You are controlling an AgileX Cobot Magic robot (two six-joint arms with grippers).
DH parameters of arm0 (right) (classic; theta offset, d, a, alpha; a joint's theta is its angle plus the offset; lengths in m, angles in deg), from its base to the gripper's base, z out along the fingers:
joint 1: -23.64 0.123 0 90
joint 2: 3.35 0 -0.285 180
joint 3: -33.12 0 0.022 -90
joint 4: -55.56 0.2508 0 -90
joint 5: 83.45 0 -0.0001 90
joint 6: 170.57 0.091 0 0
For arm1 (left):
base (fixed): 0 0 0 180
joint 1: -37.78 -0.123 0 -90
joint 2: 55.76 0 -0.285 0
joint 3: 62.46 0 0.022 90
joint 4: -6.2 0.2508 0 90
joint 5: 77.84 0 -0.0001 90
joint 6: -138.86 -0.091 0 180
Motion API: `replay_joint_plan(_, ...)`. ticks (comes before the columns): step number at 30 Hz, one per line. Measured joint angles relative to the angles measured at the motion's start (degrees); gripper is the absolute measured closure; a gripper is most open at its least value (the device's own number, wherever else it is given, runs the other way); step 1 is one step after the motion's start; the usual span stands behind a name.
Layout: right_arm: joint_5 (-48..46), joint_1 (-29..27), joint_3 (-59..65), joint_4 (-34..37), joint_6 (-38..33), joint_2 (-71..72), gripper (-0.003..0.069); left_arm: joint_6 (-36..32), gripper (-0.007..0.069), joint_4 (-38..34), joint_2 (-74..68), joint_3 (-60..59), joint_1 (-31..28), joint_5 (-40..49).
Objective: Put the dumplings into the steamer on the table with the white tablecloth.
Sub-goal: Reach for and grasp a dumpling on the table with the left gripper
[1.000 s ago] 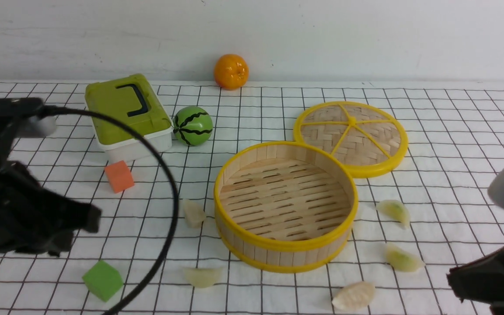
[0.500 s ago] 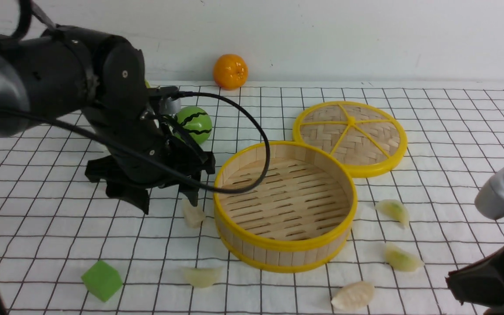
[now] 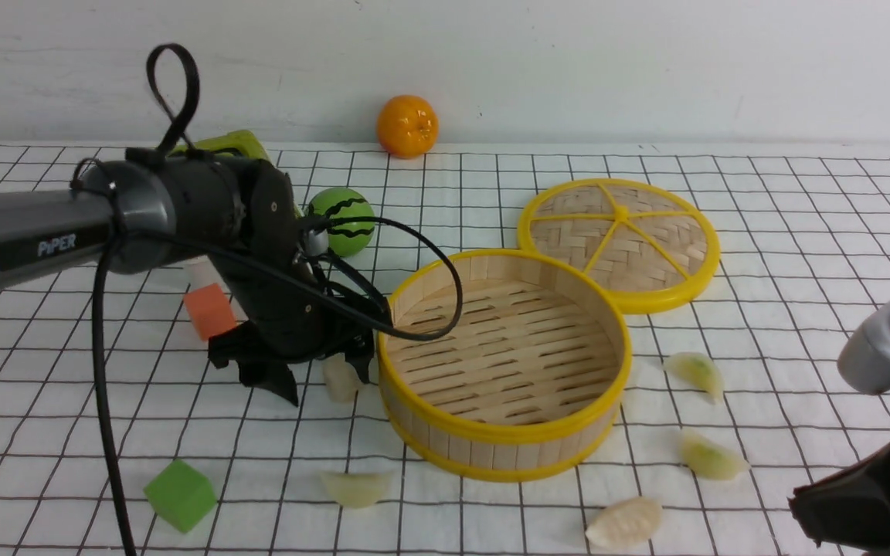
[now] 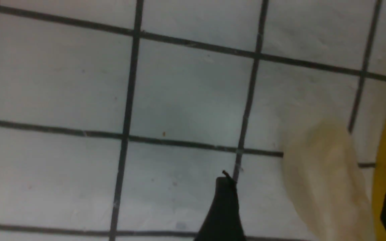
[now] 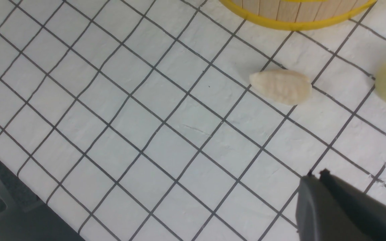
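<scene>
Dumplings (image 3: 624, 521): five counted, all lying on the white tablecloth (image 3: 800, 232) that covers the table (image 3: 66, 432). None is in the steamer (image 3: 503, 436), whose slatted floor is bare.

Left gripper (image 3: 321, 377): jaws spread wide, nothing held. Its fingers (image 3: 276, 384) stand low, one on either side of a cream dumpling (image 3: 341, 378) that lies just beside the steamer wall. In the left wrist view this piece sits off-centre. It is close to the steamer-side finger and apart from the other, and the steamer's yellow bottom rim lies just outside the steamer-side finger.

Right gripper (image 5: 315, 177): fingers pressed together and empty. A ridged dumpling (image 5: 280, 86) lies well ahead of its tips, not between them.

Assessment: the step in hand appears to be the first pick, and the task is at its start.

Recommendations for the grasp:
- Shift the left gripper slightly toward the steamer, if the rim allows, so the dumpling lies midway between the fingers.
- Bring the tips down to the cloth without pressing into it, or the fabric may be pinched and dragged.
- Close slowly. The piece looks soft and rounded, so it may squirt out sideways or deform under a hard squeeze.
- Keep the steamer-side finger off the rim. A knock could slide the basket.
- Lift straight up above the top rim before crossing inward.
- Watch the arm's cable (image 3: 456, 297), which loops over the steamer mouth.
</scene>
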Motion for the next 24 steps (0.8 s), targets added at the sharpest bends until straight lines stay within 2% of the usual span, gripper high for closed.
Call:
replay_joint_plan(4,0.2,0.0,0.0,-0.3,0.0,0.0,0.0651,0.1,0.0144,0.2,-0.9,0.3,0.0,-0.4)
replay_joint_plan(7,0.4,0.0,0.0,-0.4,0.0,0.0,0.0648,0.2,0.0335,0.5,-1.1,0.3,0.0,-0.6)
replay_joint_plan(13,0.4,0.0,0.0,-0.4,0.0,0.0,0.0648,-2.2,0.0347,0.5,-0.3,0.3,0.0,0.5)
replay_joint_plan(19,0.4,0.0,0.0,-0.4,0.0,0.0,0.0648,-5.4,0.0347,1.5,11.2,0.5,0.6,1.8)
replay_joint_plan(22,0.6,0.0,0.0,-0.3,0.0,0.0,0.0646,-6.5,0.0347,2.1,14.4,1.8,2.4,3.1)
replay_joint_plan(24,0.9,0.0,0.0,-0.1,0.0,0.0,0.0645,-8.5,0.0347,2.2,15.7,4.8,6.5,4.9)
